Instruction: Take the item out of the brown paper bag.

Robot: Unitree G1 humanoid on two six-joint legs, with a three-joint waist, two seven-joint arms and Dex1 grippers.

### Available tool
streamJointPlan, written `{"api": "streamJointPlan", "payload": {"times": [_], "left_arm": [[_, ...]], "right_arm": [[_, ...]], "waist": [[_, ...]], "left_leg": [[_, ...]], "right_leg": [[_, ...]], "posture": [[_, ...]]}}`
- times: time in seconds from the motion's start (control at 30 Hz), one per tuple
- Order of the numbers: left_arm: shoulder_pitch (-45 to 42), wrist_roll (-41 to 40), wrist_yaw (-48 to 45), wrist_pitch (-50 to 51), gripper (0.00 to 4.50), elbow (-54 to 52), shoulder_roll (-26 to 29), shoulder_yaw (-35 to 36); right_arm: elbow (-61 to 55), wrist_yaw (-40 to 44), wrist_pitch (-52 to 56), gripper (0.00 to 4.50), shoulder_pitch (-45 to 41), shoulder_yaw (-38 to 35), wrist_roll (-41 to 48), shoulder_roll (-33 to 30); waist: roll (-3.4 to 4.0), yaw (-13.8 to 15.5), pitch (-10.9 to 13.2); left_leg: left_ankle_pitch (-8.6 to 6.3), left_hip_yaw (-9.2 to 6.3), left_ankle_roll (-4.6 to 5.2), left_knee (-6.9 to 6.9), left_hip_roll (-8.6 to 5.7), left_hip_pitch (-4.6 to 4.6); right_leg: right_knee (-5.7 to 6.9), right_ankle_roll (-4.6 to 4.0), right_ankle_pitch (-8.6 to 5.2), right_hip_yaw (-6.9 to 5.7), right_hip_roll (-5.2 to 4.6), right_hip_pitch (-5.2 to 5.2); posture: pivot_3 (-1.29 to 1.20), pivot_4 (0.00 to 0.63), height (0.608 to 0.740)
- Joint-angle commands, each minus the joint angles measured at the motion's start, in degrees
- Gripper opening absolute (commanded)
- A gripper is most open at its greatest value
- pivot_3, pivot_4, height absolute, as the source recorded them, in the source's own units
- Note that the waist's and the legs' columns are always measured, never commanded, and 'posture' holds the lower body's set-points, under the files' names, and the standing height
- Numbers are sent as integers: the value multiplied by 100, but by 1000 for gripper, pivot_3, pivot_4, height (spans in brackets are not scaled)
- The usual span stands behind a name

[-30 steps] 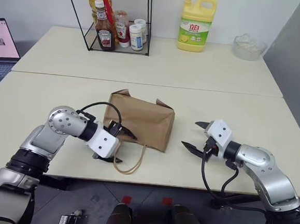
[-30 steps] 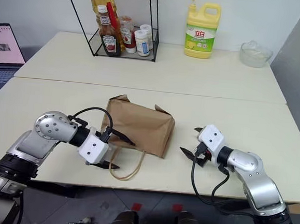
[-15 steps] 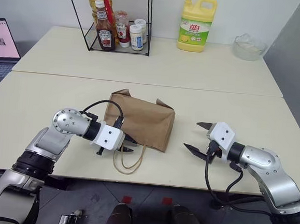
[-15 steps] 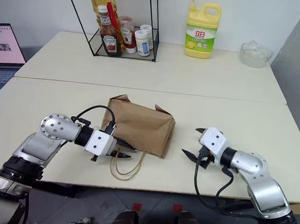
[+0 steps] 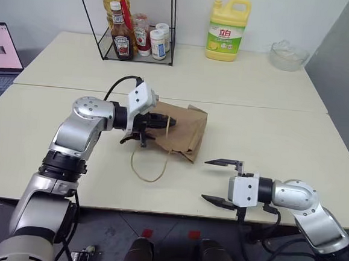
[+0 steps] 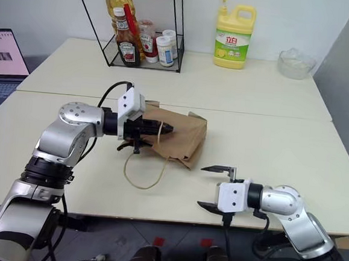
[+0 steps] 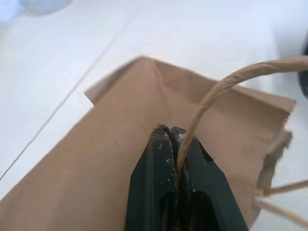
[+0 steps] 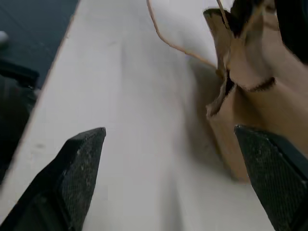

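Pinching a thin beige cord handle (image 7: 211,94) between its closed black fingers, the left gripper (image 5: 166,122) is raised above the cream table (image 5: 266,122) over the near, open end of the brown paper bag (image 5: 183,131). In the left wrist view the cord runs right into the seam where the two fingertips (image 7: 163,139) meet, and the bag's brown side spreads out beyond them. The bag lies crumpled near the middle of the table, its mouth end tilted up toward the gripper, while a second cord loop (image 5: 147,164) hangs down and trails onto the tabletop in front of it.

The right gripper (image 5: 219,181) is near the table's front edge, to the right of the bag and apart from it, its two fingers spread wide with nothing between them. Its wrist view looks along the tabletop toward the bag's torn, folded edge (image 8: 236,72).

The bottle cannot be seen; whether it sits inside the bag cannot be told.

At the far side stand a black wire rack (image 5: 134,24) holding sauce bottles, a yellow detergent jug (image 5: 228,29) and a clear bowl (image 5: 288,55). A laptop (image 5: 2,53) sits at the left edge.
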Motion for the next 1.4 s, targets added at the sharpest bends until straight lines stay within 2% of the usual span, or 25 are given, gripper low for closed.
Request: {"api": "streamJointPlan", "payload": {"times": [0.03, 0.23, 0.43, 0.7, 1.0, 1.1, 1.4], "left_arm": [[-90, -106, 167, 170, 70, -177, -72, 138], [-99, -81, 345, 264, 70, -105, -183, 155], [-235, -38, 419, 228, 70, 84, -265, 159], [-416, -5, 611, 161, 70, 294, -402, 186], [-370, -22, 595, 174, 70, 216, -357, 221], [-365, -17, 608, 172, 0, 188, -356, 227], [-486, 6, 657, 89, 0, 301, -335, 308]], "right_arm": [[298, -394, -1030, 4500, -175, 80, -464, 211], [696, -992, -2047, 4500, -392, 291, -1029, 786], [1473, -1667, -2420, 4500, -795, 536, -1756, 1381], [2452, -2244, -2194, 4500, -1388, 1139, -2863, 2133], [3043, -2808, -1847, 4500, -1852, 1243, -3224, 2579], [3121, -2663, -1949, 3909, -1848, 1336, -3102, 2484], [3163, -2129, -2229, 652, -1600, 1556, -2855, 1877]], "waist": [[0, 2, 0], [0, 12, 0], [-1, 31, -1], [-2, 32, -1], [-2, 34, -1], [-2, 34, -1], [-2, 22, -1]], "left_leg": [[1, 0, -1, 0, 0, 0], [9, -1, -17, 2, 0, 1], [11, -3, -19, 6, -1, 3], [11, -4, -21, 10, -1, 5], [12, -6, -22, 11, -1, 6], [12, -6, -21, 11, -1, 5], [11, -6, -19, 11, -2, 6]], "right_leg": [[-1, 0, 0, 0, 0, 1], [1, -1, 0, -1, -1, 4], [3, -1, 1, -4, -3, 7], [5, -1, 1, -5, -4, 12], [5, -1, 1, -8, -5, 12], [5, -1, 1, -8, -5, 12], [4, -1, 1, -7, -6, 14]], "posture": [[0, 150, 740], [0, 150, 740], [0, 150, 740], [0, 150, 740], [0, 150, 740], [0, 150, 740], [0, 150, 740]]}}
